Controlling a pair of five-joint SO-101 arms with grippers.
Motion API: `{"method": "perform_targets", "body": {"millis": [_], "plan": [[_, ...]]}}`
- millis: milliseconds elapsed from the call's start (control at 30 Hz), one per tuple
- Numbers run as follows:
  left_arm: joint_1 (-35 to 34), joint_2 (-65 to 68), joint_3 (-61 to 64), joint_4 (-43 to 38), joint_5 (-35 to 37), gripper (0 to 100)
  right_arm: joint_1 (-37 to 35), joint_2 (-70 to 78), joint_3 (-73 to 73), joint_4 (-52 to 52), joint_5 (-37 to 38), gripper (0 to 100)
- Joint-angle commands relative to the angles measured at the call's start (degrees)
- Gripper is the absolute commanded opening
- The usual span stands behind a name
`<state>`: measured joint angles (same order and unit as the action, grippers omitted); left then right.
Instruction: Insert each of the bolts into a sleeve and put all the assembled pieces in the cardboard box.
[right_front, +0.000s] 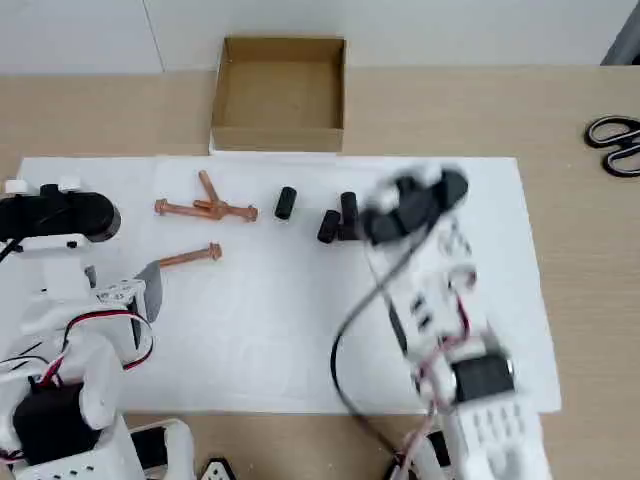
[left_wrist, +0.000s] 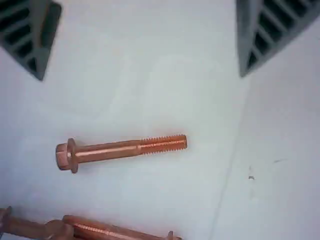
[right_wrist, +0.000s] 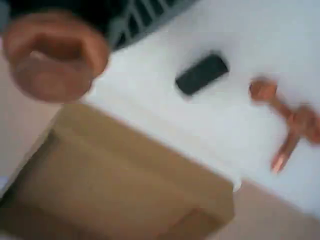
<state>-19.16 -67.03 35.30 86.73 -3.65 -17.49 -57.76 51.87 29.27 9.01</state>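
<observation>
bolt (left_wrist: 121, 150) near left gripper (left_wrist: 140, 74), jaws apart

A light wooden tabletop (right_front: 100, 110) carries a wide white sheet (right_front: 260, 330) that lies flat under both the left jaws and the right jaws. In the left wrist view the sheet (left_wrist: 150, 90) spreads below the left jaws, with a faint straight line crossing it off to one side. Black-handled scissors (right_front: 615, 145) rest on bare wood, off the sheet and well apart from the right jaws, on the side away from the left jaws. A pale wall (right_front: 100, 30) rises beyond the tabletop, far past both jaws.
</observation>
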Motion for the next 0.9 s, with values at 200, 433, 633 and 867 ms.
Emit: {"method": "perform_targets", "body": {"millis": [200,433,633,867], "plan": [[-0.5,-0.5,3.6,0.3,-0.1,24,0.1,40.5,-25.7,-28.4,-2.0,0.3],[-0.5,-0.5,4.2,0.3,-0.1,24,-0.4,59.6,-38.8,-37.9,-2.0,0.3],[-0.5,-0.5,4.2,0.4,-0.1,24,-0.5,76.4,-52.0,-43.1,-2.0,0.3],[-0.5,-0.5,4.2,0.4,0.0,24,-0.6,96.3,-70.5,-44.6,-1.8,0.3]]}}
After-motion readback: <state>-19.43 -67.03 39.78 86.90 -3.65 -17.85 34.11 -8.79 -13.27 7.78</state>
